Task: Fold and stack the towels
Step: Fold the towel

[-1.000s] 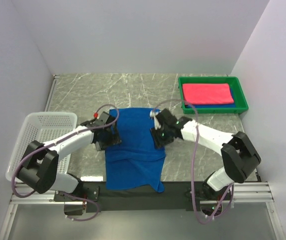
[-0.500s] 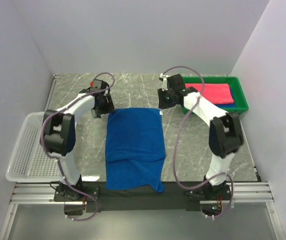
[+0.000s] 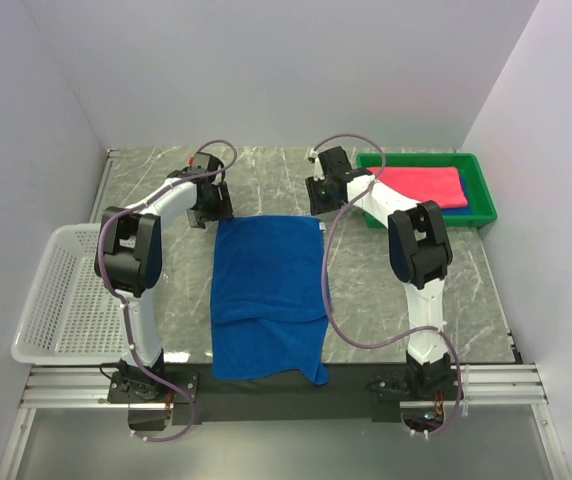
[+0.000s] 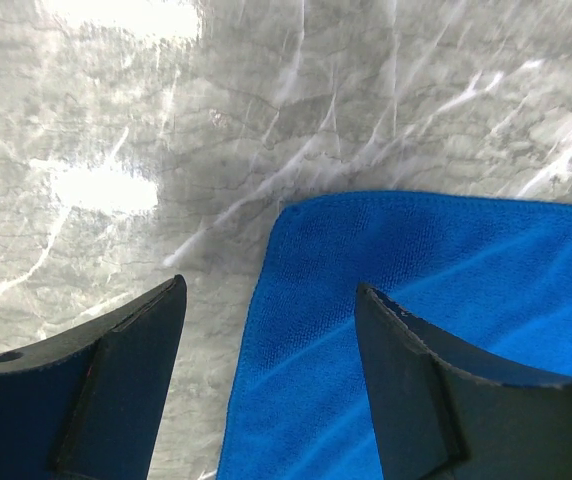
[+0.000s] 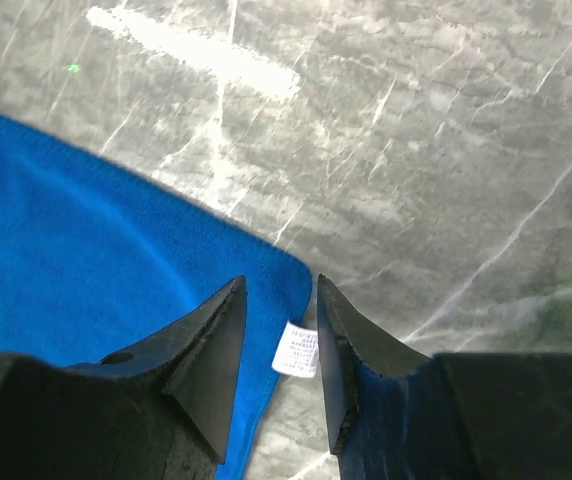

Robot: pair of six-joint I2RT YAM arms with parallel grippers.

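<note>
both hands have moved from mid-cloth to the far corners of the blue towel (image 3: 269,290), flat on the table. left hand (image 4: 266,300) wide open, right hand (image 5: 278,290) narrowly open, neither gripping yet. likely corner pickup for next fold.

We have bare table (image 4: 116,100) ahead of the left gripper (image 4: 268,288); a green tray (image 3: 478,190) blocks rightward of the right gripper (image 5: 278,283)

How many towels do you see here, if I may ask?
3: one blue towel spread mid-table, a pink-red towel in the green tray, a second blue towel mostly hidden beneath it.
</note>
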